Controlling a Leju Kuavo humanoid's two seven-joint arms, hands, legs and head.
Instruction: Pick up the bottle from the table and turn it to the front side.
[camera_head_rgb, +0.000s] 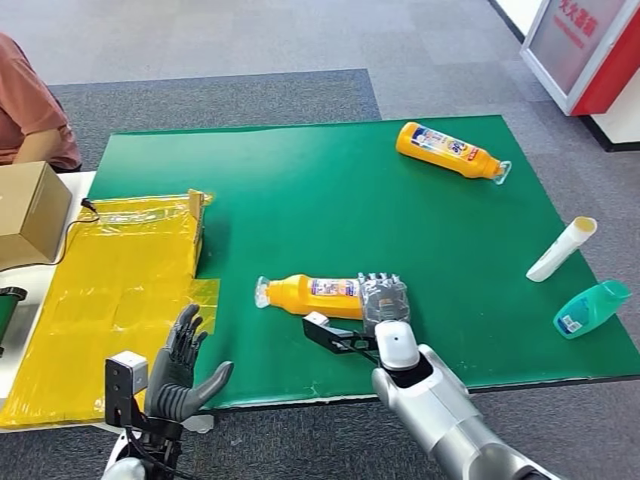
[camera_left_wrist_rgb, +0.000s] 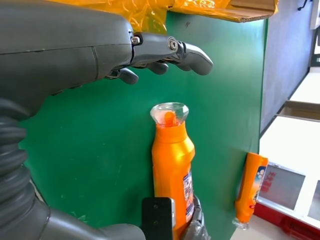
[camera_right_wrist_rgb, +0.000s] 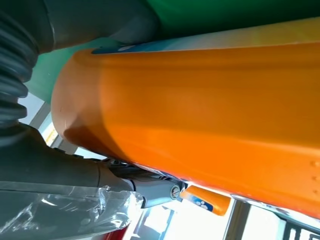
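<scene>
An orange bottle (camera_head_rgb: 313, 295) with a clear cap lies on its side near the front of the green mat (camera_head_rgb: 317, 200), cap pointing left. My right hand (camera_head_rgb: 385, 300) wraps over its base end and grips it; up close the orange bottle (camera_right_wrist_rgb: 203, 115) sits against the hand. The left wrist view catches the same bottle (camera_left_wrist_rgb: 173, 165) beyond my left hand (camera_left_wrist_rgb: 166, 52). My left hand (camera_head_rgb: 181, 370) hovers open over the table's front left edge, fingers spread, holding nothing.
A second orange bottle (camera_head_rgb: 449, 150) lies at the mat's far right. A white tube (camera_head_rgb: 562, 248) and a teal bottle (camera_head_rgb: 591, 307) lie at the right edge. Yellow plastic (camera_head_rgb: 113, 300) and a cardboard box (camera_head_rgb: 30, 212) sit left. A person (camera_head_rgb: 30, 105) is at far left.
</scene>
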